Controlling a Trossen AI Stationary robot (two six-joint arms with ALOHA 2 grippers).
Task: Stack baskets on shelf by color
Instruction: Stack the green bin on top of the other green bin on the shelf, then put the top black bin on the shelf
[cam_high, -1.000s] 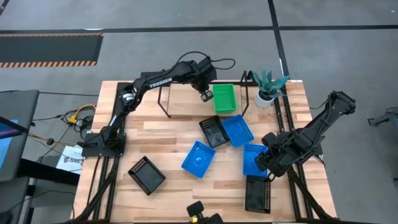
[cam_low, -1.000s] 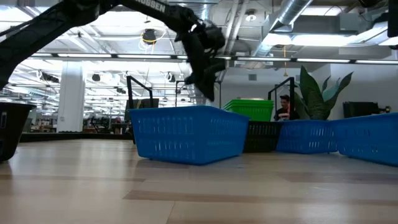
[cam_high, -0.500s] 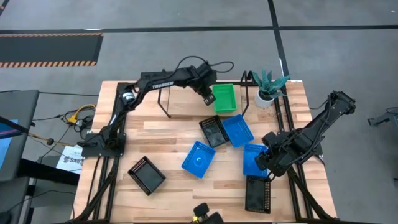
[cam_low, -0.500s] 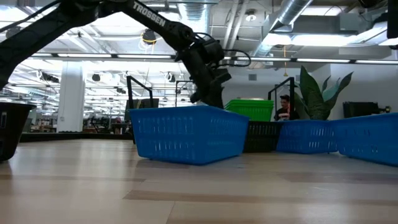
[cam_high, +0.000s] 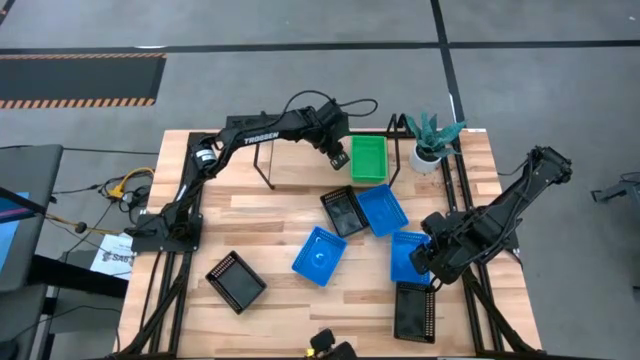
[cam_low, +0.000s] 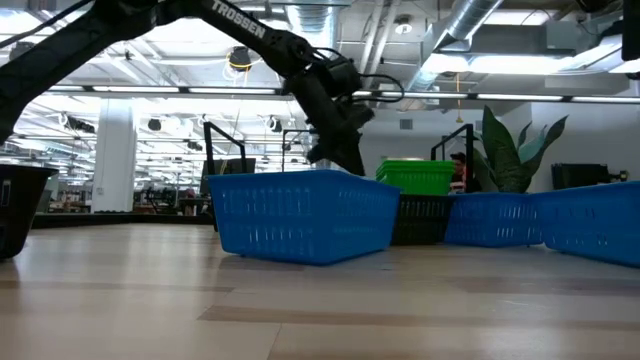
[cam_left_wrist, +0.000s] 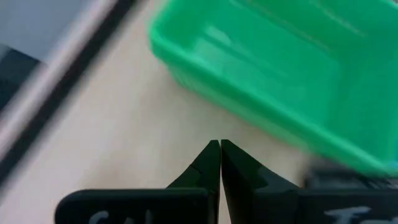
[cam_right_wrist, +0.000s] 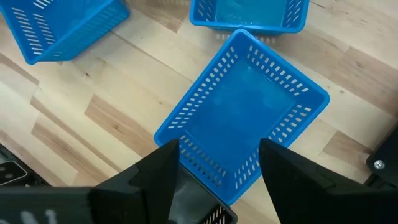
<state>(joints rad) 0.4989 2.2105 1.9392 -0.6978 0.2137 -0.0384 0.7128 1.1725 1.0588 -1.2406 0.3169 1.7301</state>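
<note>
1. Nearest me: two black baskets (cam_high: 235, 280) (cam_high: 414, 312) at the front edge, nothing moved.
2. My right gripper (cam_right_wrist: 217, 163), fingers wide apart, hangs over a blue basket (cam_right_wrist: 242, 120); same as before.
3. Mid-table: two more blue baskets (cam_high: 319, 256) (cam_high: 382, 209), one black (cam_high: 343, 212).
4. Far: left gripper (cam_left_wrist: 220, 151) clenched, empty, beside the green basket (cam_high: 367, 158) on the shelf (cam_high: 262, 160); basket has shifted twd the plant (cam_high: 430, 135) since a sec ago.

Wooden bench (cam_high: 270, 215) with a plant, seen from above.
A green potted plant (cam_high: 432, 137) in a white pot stands at the bench's far right corner; grey floor (cam_high: 300, 80) surrounds it.
</note>
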